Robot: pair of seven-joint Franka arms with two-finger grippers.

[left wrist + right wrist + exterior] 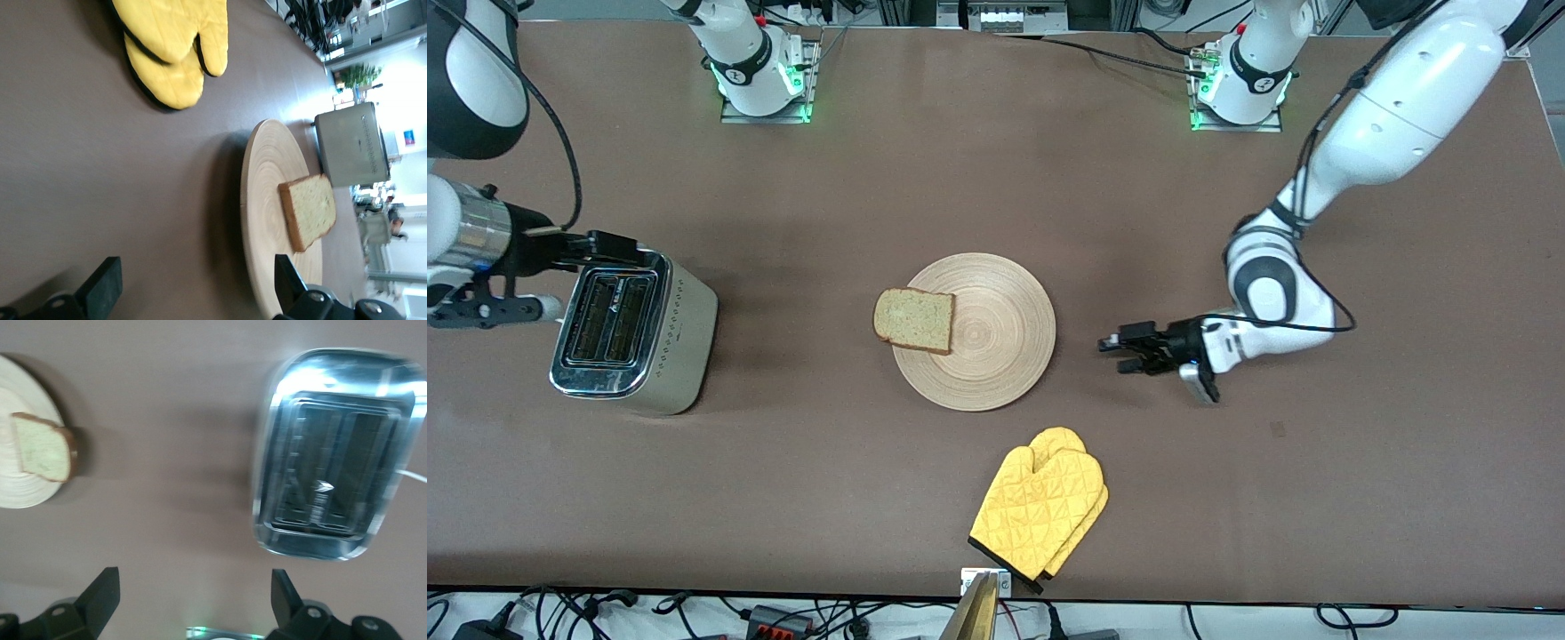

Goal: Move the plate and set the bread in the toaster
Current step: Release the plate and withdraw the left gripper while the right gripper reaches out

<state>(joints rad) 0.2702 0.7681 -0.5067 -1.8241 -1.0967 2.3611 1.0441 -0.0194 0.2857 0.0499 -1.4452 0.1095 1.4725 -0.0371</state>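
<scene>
Judging the risk, we see the bread overhanging the plate rim toward the toaster; a careless pinch could drop it. Left claw gapes empty beside the plate; right claw hovers wide, empty, by the toaster.

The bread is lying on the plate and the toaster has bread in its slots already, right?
Not quite. The bread does lie on the plate, at its edge toward the toaster, but the toaster's slots are empty. The front view and the right wrist view both show no bread in them.
</scene>
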